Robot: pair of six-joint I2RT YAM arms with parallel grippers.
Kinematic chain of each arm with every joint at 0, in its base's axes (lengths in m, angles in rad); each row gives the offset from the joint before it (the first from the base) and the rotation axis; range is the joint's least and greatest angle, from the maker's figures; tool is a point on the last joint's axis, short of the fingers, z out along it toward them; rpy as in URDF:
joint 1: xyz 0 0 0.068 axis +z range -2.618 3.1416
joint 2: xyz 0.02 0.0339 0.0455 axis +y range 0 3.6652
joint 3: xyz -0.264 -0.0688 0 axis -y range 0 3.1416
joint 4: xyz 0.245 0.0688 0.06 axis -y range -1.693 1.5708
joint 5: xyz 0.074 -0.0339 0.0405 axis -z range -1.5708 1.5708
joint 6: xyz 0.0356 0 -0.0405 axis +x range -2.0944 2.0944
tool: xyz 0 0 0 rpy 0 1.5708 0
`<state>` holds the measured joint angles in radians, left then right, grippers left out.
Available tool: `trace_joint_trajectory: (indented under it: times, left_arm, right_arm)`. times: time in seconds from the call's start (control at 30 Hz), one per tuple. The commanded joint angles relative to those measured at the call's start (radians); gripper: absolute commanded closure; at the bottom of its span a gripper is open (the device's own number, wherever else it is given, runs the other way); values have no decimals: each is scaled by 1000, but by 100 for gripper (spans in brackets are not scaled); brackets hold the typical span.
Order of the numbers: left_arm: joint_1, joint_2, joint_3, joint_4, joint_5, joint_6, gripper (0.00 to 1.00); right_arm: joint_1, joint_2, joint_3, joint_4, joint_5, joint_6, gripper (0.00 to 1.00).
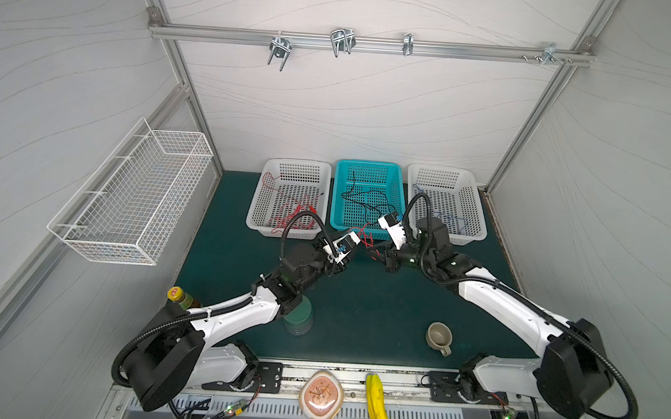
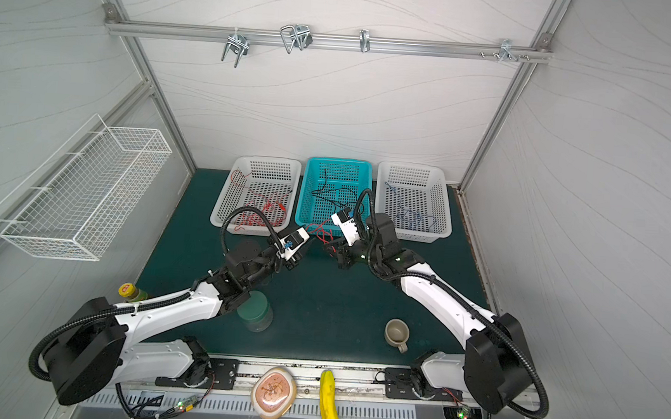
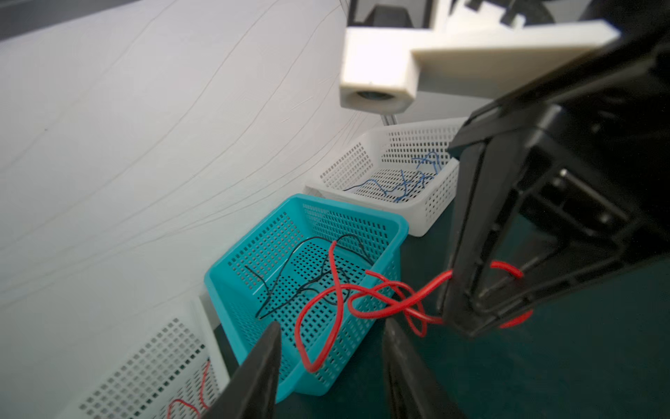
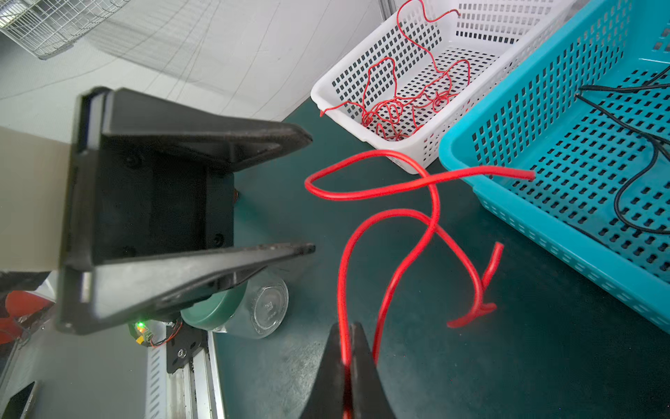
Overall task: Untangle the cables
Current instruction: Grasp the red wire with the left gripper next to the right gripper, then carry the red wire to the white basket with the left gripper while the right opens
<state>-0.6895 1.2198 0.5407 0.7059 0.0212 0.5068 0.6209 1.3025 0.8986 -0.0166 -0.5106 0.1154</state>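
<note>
A loose red cable (image 1: 364, 237) (image 2: 320, 233) curls in loops off the green mat, in front of the teal basket (image 1: 369, 163). My right gripper (image 4: 347, 337) (image 1: 375, 254) is shut on one strand of this red cable (image 4: 398, 188). My left gripper (image 3: 331, 348) (image 4: 308, 194) faces it from the left, jaws apart and gripping nothing. A hanging loop of the red cable (image 3: 340, 290) lies just beyond the left fingertips. Black cables (image 3: 290, 268) lie in the teal basket. More red cables (image 4: 398, 109) fill the left white basket (image 1: 255, 205), and blue cables (image 3: 406, 181) the right white basket (image 1: 441, 170).
A green-lidded clear jar (image 1: 298, 317) lies under the left forearm. A beige cup (image 1: 439, 337) sits at the right front, and a yellow-capped bottle (image 1: 176, 294) at the left front. A banana (image 1: 376, 407) lies on the front rail. A wire basket (image 1: 133, 192) hangs on the left wall.
</note>
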Motion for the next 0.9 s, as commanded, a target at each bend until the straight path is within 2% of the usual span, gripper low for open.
trace_joint_trajectory:
  times: [0.0, 0.3, 0.5, 0.73, 0.87]
  left_arm:
    - [-4, 17, 48, 7, -7, 10, 57]
    - [-3, 27, 56, 7, -25, -7, 78]
    - [-3, 41, 78, -27, -71, -26, 100]
    - [-2, 50, 109, -93, -189, -97, 100]
    - [-3, 53, 152, -194, -252, -151, 100]
  right_arm:
    - [7, -2, 31, -8, -16, -28, 100]
    - [8, 10, 45, -11, -16, -32, 100]
    - [8, 29, 54, -12, -15, -34, 100]
    - [9, 47, 75, -40, 56, -34, 100]
    - [8, 55, 78, -49, 119, -28, 81]
